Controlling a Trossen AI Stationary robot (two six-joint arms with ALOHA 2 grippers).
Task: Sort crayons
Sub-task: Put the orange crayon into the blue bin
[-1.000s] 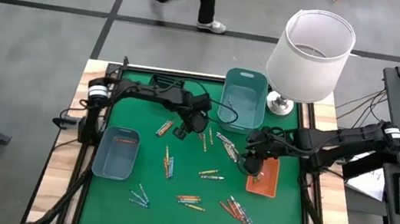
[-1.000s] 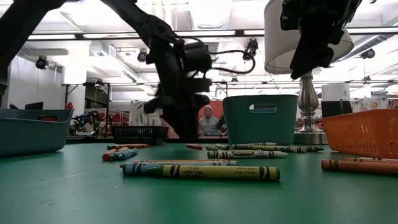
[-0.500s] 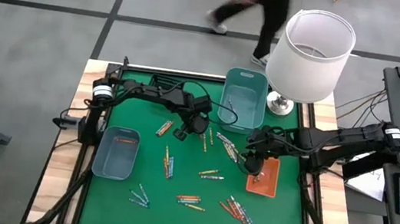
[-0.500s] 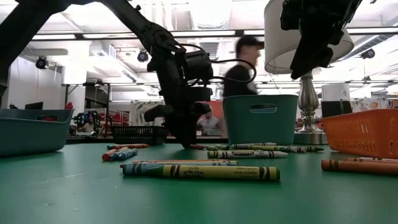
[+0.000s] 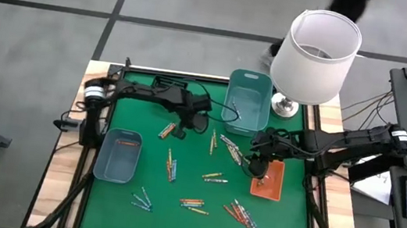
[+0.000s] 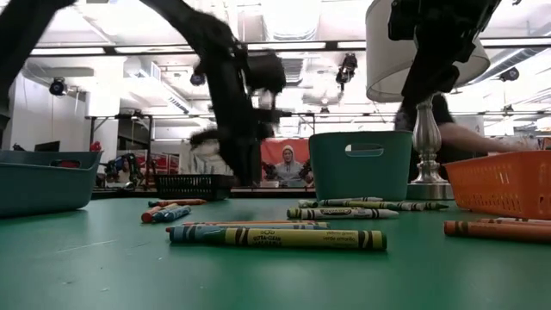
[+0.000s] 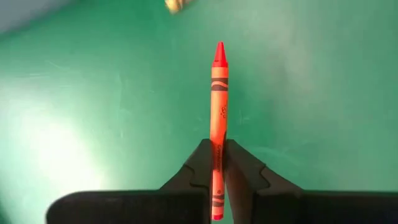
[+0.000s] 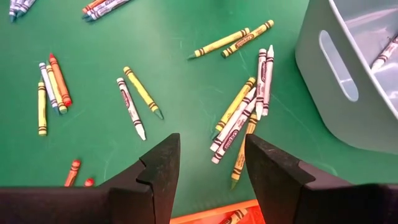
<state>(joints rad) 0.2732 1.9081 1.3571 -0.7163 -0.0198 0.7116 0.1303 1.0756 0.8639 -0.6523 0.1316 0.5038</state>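
The left gripper (image 7: 217, 171) has its jaws clamped on a thin red-orange wax crayon (image 7: 217, 99), which runs lengthwise between the two dark fingers (image 7: 193, 177) with its pointed tip sticking out ahead, above the green-covered table (image 5: 174, 220). In the high view this gripper (image 5: 189, 122) sits over the far middle of the table, just beside the tall teal plastic bin (image 5: 249, 98) and near a pair of orange crayons (image 5: 167, 130) lying on the green surface.

The right gripper (image 8: 208, 168) hangs with its jaws part open and nothing between them, above a cluster of yellow and white crayons (image 8: 239, 121). From above, it (image 5: 256, 166) is at the far left corner of the orange mesh tray (image 5: 268, 181) on the table's right side.

The other crayons lie scattered flat on the green surface: a group near the table's middle (image 5: 215, 177), a row of orange and red ones nearer the front (image 5: 193, 204), a bunch at the front right (image 5: 244, 214), a few blue ones at the front left (image 5: 142, 199), and a pair left of centre (image 5: 171, 165). A low blue-grey plastic tray (image 5: 118, 156) on the left holds an orange crayon (image 5: 128, 143). The teal bin has at least one crayon inside.

A white-shaded lamp on a silver base (image 5: 315, 54) stands at the far right corner. In the low view a person (image 6: 448, 129) shows in the room behind the table.
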